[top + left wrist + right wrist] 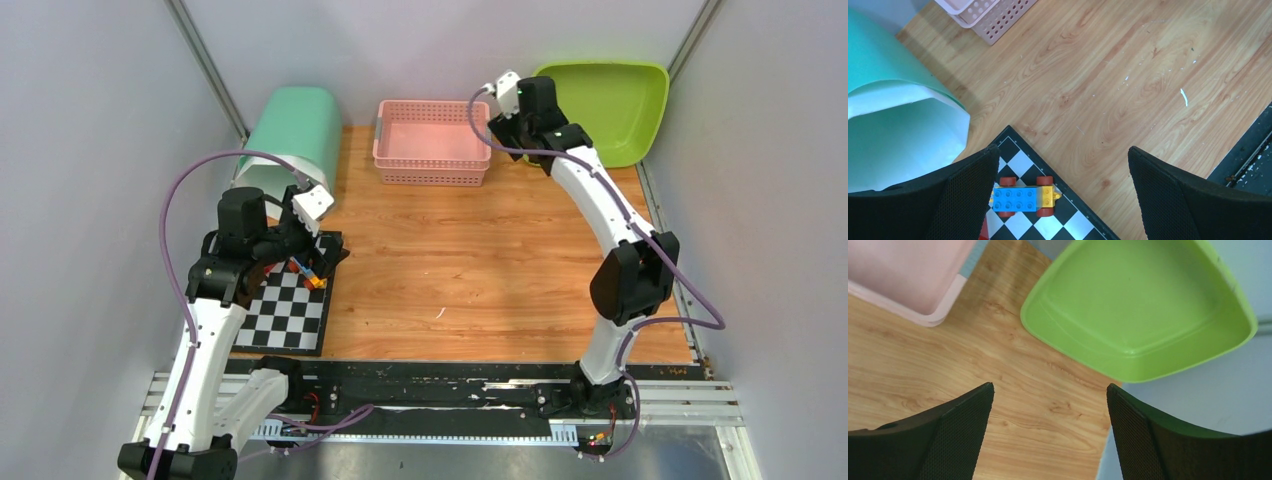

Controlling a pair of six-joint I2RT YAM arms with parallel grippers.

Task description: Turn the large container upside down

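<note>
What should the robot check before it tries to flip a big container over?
1. Right gripper open: ok.
2. Right gripper touching the green basin: not ok, it hovers apart from it.
3. Left gripper open, holding nothing: ok.
4. Toy car out of the way on the checkerboard: ok.
5. Mint bin lying on its side, untouched: ok.
6. Basin lying flat: cannot tell.

Bright, even light from overhead; soft, faint shadows; right wrist pic blurred, other 2 sharp
</note>
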